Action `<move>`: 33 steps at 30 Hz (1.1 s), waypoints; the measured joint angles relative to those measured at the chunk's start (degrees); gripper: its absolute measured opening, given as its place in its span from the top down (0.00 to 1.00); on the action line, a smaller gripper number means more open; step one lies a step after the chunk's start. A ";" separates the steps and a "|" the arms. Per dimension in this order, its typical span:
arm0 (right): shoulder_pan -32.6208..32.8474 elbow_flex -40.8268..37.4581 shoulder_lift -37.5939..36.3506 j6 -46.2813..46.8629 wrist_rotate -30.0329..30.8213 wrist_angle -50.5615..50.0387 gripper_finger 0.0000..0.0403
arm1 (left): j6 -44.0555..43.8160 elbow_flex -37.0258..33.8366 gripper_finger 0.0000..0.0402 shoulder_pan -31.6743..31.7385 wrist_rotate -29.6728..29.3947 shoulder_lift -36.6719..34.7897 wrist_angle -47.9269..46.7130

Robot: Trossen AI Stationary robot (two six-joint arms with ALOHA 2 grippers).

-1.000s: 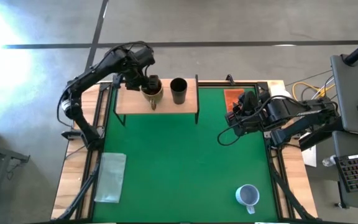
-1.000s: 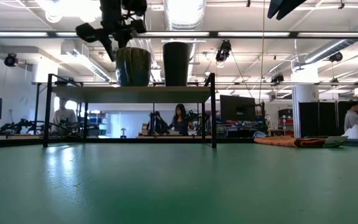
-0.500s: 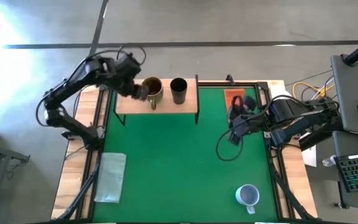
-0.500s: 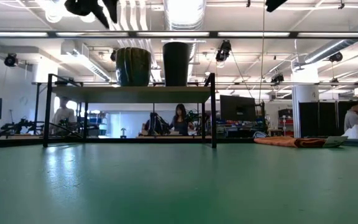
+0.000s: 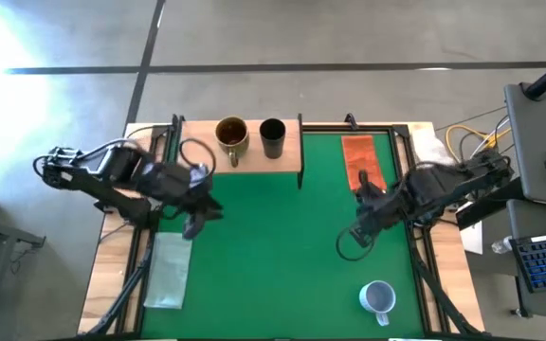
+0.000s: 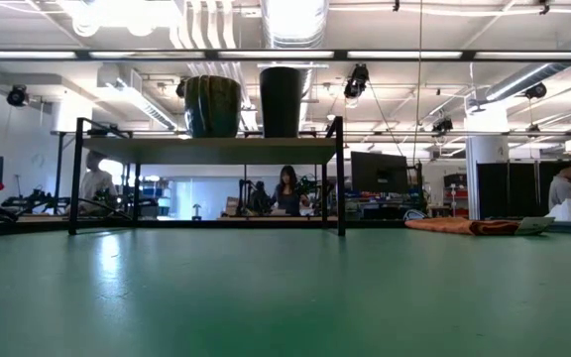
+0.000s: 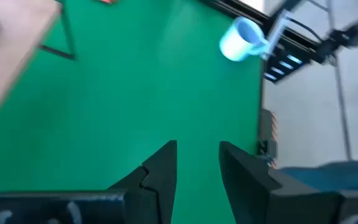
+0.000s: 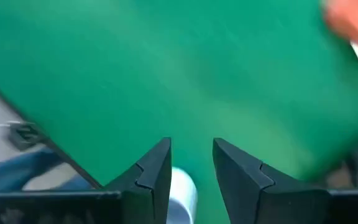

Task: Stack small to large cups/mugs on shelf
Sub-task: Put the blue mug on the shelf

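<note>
Shelf point(image 5: 197, 156) holding black cup point(image 5: 272, 135) and brown mug point(image 5: 231, 134); we're seeing blue mug point(image 5: 378, 298) waiting near table's front-right corner, left gripper point(image 7: 197, 163) and right gripper point(image 8: 191, 162) both empty, jaws apart.

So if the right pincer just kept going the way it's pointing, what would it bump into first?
Probably the pale blue mug. In the right wrist view it shows just beyond the open right pincer, between its fingers, with only green mat before it. From above, the mug stands near the mat's front corner; depth is hard to judge.

Orange cloth point(image 5: 362, 161) lies on the green mat point(image 5: 273, 256) (far right side); clear plastic bag point(image 5: 169, 270) sits near left.
</note>
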 joint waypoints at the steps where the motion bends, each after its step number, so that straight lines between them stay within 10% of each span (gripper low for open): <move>1: 1.80 -0.05 0.55 3.66 -0.84 -2.17 0.72 | -0.13 -1.50 0.74 -1.04 0.02 -0.82 0.93; 16: 29.25 -0.20 11.11 53.51 -5.56 1.83 0.73 | -3.30 -19.81 0.74 -5.31 0.36 -12.80 14.31; 33: 32.30 -4.29 23.07 57.35 -12.03 2.90 0.55 | -3.37 -23.54 0.74 -5.29 2.51 -13.21 22.80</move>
